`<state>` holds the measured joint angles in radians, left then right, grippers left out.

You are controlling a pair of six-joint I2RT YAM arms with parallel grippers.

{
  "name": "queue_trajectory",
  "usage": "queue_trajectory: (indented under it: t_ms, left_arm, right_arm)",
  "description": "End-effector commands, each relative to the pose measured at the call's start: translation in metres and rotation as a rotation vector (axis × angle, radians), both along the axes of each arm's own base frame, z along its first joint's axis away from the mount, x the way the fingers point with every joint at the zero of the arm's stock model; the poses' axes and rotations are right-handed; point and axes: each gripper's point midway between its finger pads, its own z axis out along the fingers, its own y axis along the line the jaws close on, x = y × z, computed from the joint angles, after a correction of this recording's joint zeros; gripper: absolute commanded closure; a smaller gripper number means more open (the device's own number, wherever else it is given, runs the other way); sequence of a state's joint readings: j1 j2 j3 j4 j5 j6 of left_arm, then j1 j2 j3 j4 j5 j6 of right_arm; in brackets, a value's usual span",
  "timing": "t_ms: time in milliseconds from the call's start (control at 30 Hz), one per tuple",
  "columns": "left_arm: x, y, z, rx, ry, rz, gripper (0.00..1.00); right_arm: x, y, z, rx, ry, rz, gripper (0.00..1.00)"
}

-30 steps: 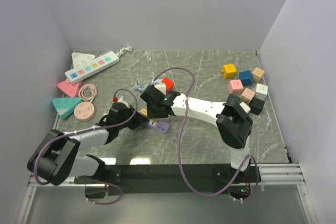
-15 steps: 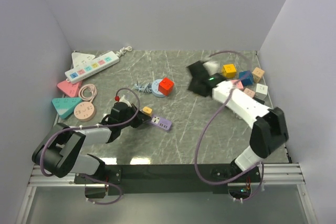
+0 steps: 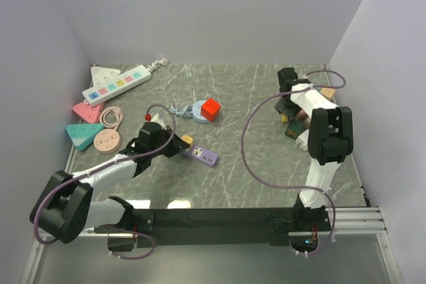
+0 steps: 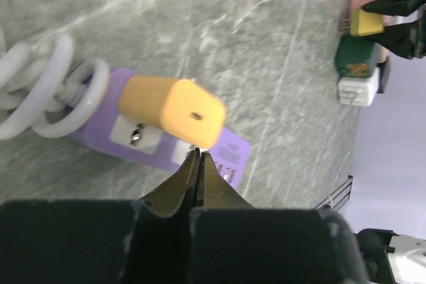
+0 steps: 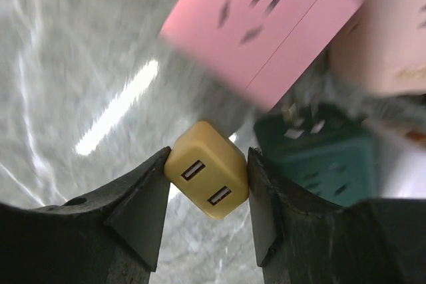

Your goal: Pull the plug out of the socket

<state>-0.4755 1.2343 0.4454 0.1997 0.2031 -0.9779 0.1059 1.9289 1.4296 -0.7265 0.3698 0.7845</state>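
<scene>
Right pincer (image 5: 208, 164), clamped on a yellow plug (image 5: 206, 183), has swung from the lilac socket (image 3: 202, 156) over beside the pink adapter (image 5: 263, 31), so that one's off, with the left pincer (image 4: 198, 159) tips-together at the strip.

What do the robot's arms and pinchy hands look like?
The left arm and right arm are white tubes with chunky black joints. A thin purple cable loops along each. The left gripper and right gripper each have two black wedge-shaped fingers.

One lilac socket (image 3: 202, 156), two yellow plugs (image 4: 173, 108) (image 5: 208, 179), one white strip (image 3: 116, 84)
</scene>
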Motion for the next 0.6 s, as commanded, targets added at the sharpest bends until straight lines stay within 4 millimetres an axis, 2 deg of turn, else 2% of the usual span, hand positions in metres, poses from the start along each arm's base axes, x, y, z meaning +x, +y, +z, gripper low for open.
queue_trajectory:
  t_ms: [0, 33, 67, 100, 133, 167, 233, 267, 333, 367, 433, 467, 533, 567]
  left_arm:
    - [0.008, 0.001, 0.033, 0.014, -0.083, 0.002, 0.99]
    - [0.005, 0.006, 0.03, 0.038, -0.07, 0.006, 0.99]
    - [0.006, 0.008, 0.033, 0.047, -0.079, 0.013, 0.96]
    - [0.007, 0.013, 0.039, 0.056, -0.1, 0.039, 0.92]
    - [0.003, 0.017, 0.038, 0.069, -0.088, 0.047, 0.84]
    - [0.004, 0.02, 0.042, 0.07, -0.107, 0.06, 0.8]
    - [0.0, 0.029, 0.049, 0.082, -0.12, 0.095, 0.72]
    - [-0.004, 0.035, 0.047, 0.098, -0.105, 0.109, 0.57]
    - [-0.007, 0.044, 0.054, 0.099, -0.125, 0.146, 0.47]
    - [-0.013, 0.047, 0.051, 0.108, -0.106, 0.148, 0.38]
    - [-0.013, 0.061, 0.053, 0.13, -0.115, 0.212, 0.34]
    - [-0.014, 0.066, 0.051, 0.14, -0.109, 0.229, 0.34]
    - [-0.018, 0.074, 0.046, 0.155, -0.098, 0.253, 0.35]
    - [-0.02, 0.077, 0.043, 0.159, -0.086, 0.262, 0.4]
  right_arm:
    - [0.01, -0.025, 0.015, 0.03, -0.038, -0.09, 0.53]
    - [0.01, -0.024, 0.016, 0.04, -0.041, -0.072, 0.43]
    - [0.015, -0.021, 0.029, 0.06, -0.083, -0.051, 0.33]
    - [0.016, -0.017, 0.035, 0.072, -0.107, -0.029, 0.16]
    - [0.018, -0.013, 0.04, 0.087, -0.134, 0.009, 0.08]
    - [0.018, -0.005, 0.058, 0.122, -0.18, 0.039, 0.07]
    - [0.015, 0.006, 0.072, 0.154, -0.21, 0.104, 0.06]
    - [0.013, 0.019, 0.089, 0.169, -0.251, 0.154, 0.05]
    - [0.006, 0.042, 0.103, 0.187, -0.277, 0.27, 0.05]
    - [-0.002, 0.069, 0.117, 0.192, -0.306, 0.356, 0.05]
    - [-0.016, 0.097, 0.124, 0.186, -0.305, 0.448, 0.04]
    - [-0.027, 0.126, 0.129, 0.205, -0.313, 0.526, 0.04]
    - [-0.042, 0.16, 0.126, 0.236, -0.288, 0.607, 0.04]
    - [-0.047, 0.173, 0.118, 0.245, -0.257, 0.634, 0.04]
